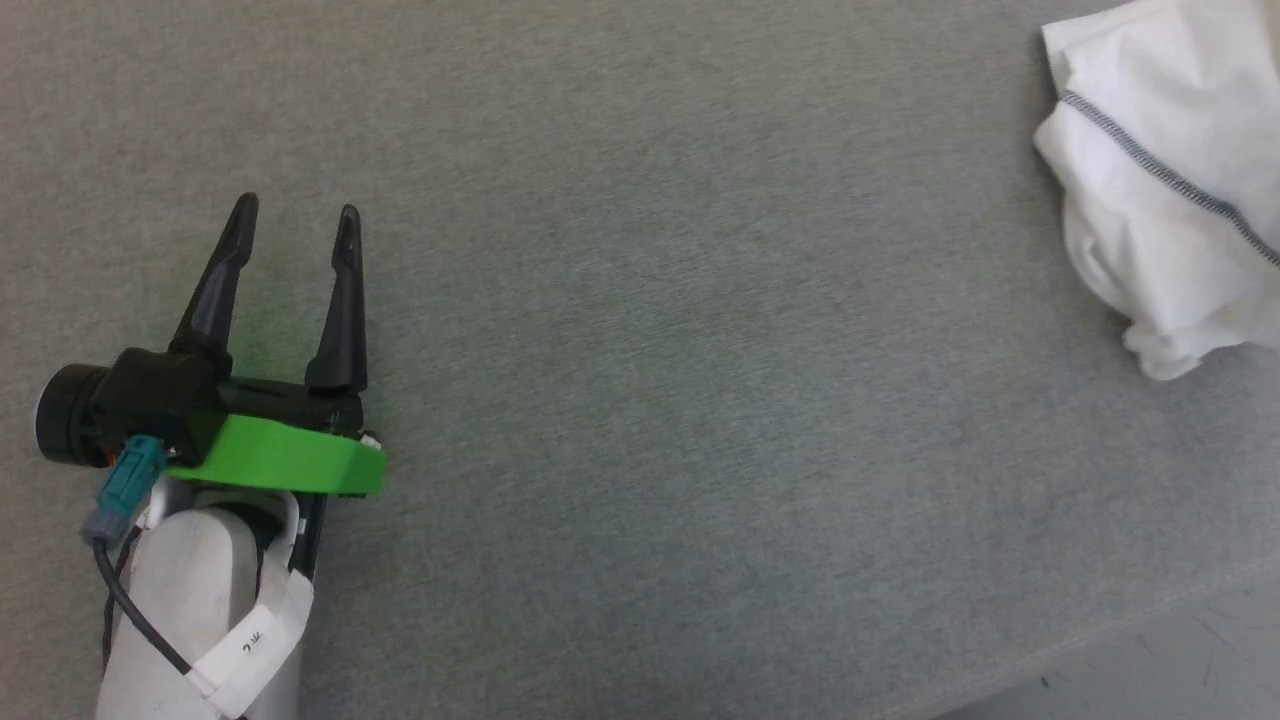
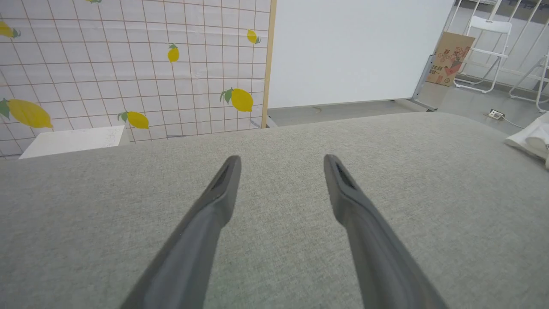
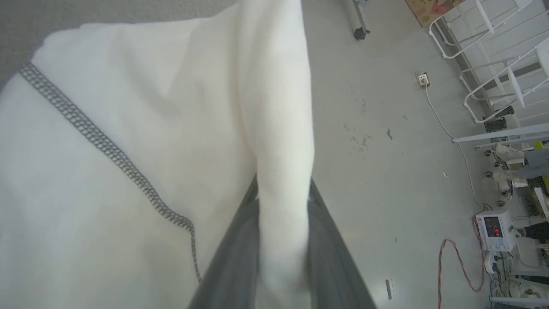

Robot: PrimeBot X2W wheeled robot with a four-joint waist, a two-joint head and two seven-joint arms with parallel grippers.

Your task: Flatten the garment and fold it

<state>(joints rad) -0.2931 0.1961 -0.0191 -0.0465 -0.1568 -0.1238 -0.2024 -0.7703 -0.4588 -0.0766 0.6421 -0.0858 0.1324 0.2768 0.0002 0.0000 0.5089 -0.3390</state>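
The garment (image 1: 1170, 180) is white, crossed by a seam of grey zigzag stitching (image 3: 98, 141), and the cloth surface (image 1: 700, 350) is a flecked grey-green. The left gripper (image 1: 297, 210) has black fingers and a bright green bracket (image 1: 290, 460) (the plug (image 1: 130, 480) beside it is teal). A backdrop (image 2: 107, 64) shows white squares in a brown grid, scattered with yellow, green-leaved lemons (image 2: 241, 99).

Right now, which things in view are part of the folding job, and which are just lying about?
Job:
- shirt, bunched up
- right claw, shut on a fold of it
- left claw, open over the bare table

Lying about:
- white box
- lemon-print screen
- cardboard box
- folding chair
- floor socket
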